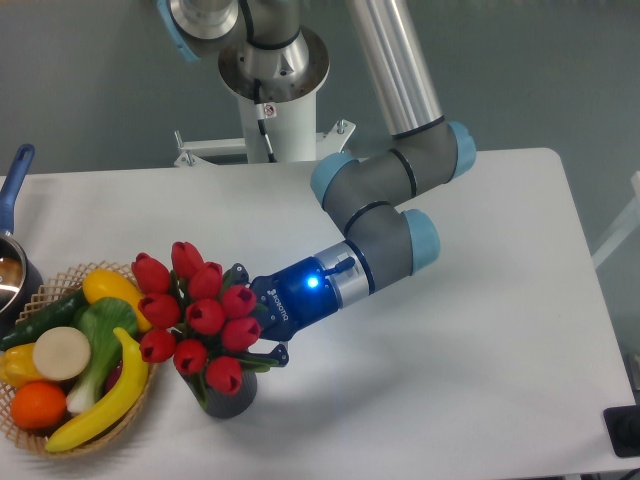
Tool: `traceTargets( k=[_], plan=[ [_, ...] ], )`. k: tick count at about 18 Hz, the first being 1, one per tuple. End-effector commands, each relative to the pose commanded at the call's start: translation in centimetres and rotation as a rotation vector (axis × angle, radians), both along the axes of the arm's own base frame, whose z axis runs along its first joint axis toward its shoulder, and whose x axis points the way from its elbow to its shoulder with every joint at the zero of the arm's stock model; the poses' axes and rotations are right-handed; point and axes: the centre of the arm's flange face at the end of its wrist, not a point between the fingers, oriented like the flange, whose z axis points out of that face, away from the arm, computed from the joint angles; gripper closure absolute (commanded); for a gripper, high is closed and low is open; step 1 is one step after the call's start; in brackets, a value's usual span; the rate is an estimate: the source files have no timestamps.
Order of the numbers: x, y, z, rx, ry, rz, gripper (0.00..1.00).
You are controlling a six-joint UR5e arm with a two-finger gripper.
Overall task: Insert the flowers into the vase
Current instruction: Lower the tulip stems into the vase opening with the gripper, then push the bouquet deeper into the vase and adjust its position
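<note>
The vase (230,398) holds the flowers (195,315); toy fruit fills the basket (25,440) at left. Glossy red tulips stand bunched; I cannot tell whether the gripper (255,335) jaws grasp them

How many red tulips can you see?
10 in the flowers: three along the top, three across the middle, three lower down, and the lowest just above the vase. More could hide behind these. The pincer is at the bunch's right side.
</note>
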Motion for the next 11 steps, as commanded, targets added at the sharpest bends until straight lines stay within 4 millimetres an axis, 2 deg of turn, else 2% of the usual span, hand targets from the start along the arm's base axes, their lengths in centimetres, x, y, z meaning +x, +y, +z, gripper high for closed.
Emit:
traceTargets(
  k=[8,11],
  plan=[
    [-0.1,-0.4,-0.7,-0.006,0.007,0.007,0.67],
    [0.3,-0.7,-1.6,0.003,0.022,0.008,0.67]
  ],
)
